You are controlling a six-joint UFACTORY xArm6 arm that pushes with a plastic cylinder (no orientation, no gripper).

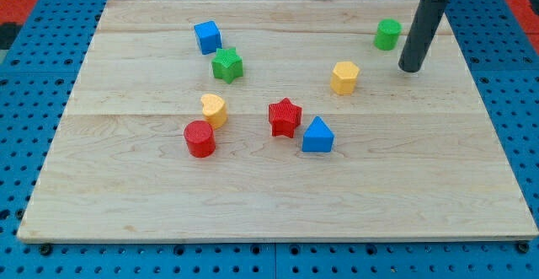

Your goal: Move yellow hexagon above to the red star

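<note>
Heads up, operator: your tip [410,68] sits on board [278,203] near view's top right, just right of yellow hexagon [344,77], not touching, below green cylinder [387,34]. No jaws here, just bare rod. Hexagon up and right of red star [285,117]. Blue triangle [317,136] beside star.

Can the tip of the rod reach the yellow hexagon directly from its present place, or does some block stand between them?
Probably yes. My tip stands to the view's right of the yellow hexagon, with only bare board between them. The green cylinder sits nearer the view's top, off that line.
</note>
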